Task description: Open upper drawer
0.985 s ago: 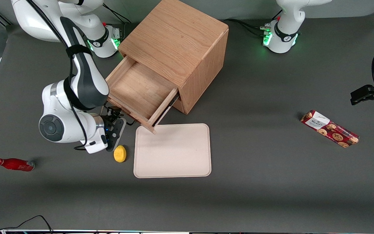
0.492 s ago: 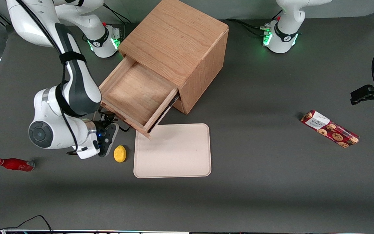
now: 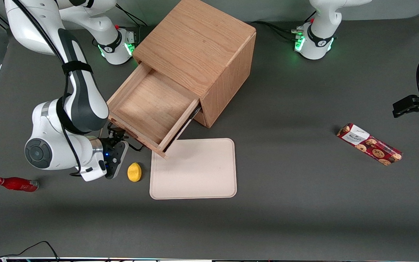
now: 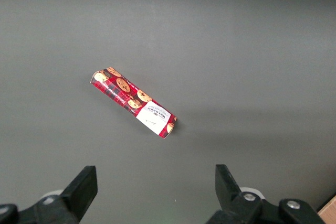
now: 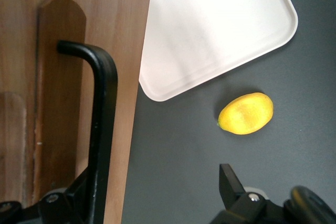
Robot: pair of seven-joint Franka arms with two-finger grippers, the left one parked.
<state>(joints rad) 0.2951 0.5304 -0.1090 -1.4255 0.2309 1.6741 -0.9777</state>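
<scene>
the light oak upper drawer (image 3: 147,109) stands pulled well out, my gripper (image 3: 116,135) by its thin black wire handle (image 5: 100,124), fingers spread, so i judge the opening nearly done.

From high in front we look down on the whole table (image 3: 286,218). Our right wrist camera sits close, facing down by the gripper (image 5: 157,203), sharing the lemon (image 3: 134,171) and tray (image 3: 195,171) with that view.

The right arm bends down well above the table, its wrist turned sideways. Its gripper (image 3: 116,135) sits at the upper drawer's (image 3: 147,105) black handle (image 5: 102,124), fingers (image 5: 231,184) spread apart.
</scene>
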